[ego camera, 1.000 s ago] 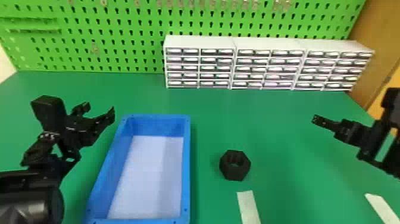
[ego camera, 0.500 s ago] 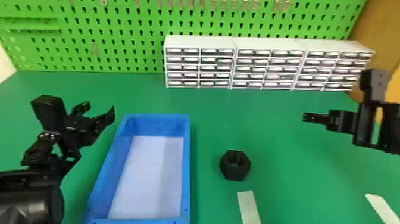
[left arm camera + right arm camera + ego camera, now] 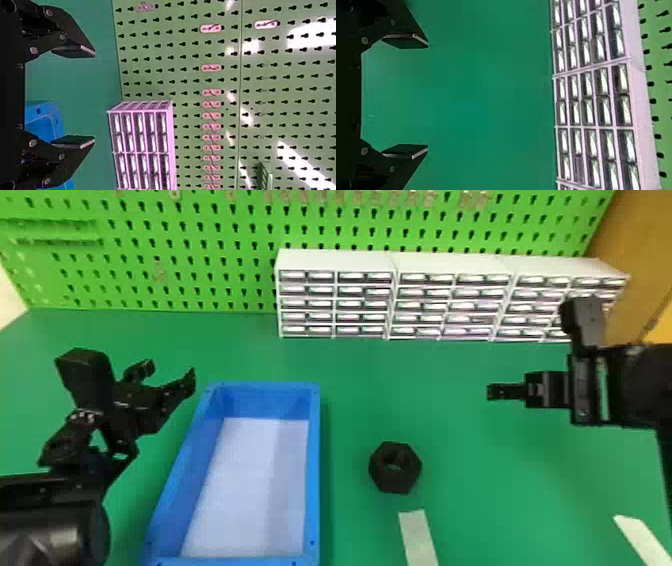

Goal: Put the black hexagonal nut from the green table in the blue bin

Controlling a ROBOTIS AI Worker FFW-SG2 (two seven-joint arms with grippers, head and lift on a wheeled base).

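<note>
Green table bears the nut in head view. Left fingers and right fingers gape; blue bin seems cropped below.

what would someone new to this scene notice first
Probably the big blue bin, left of centre on the green table, with the black hexagonal nut lying to its right. Next, the bright green pegboard along the back, with the white drawer cabinets in front of it, toward the right.
</note>
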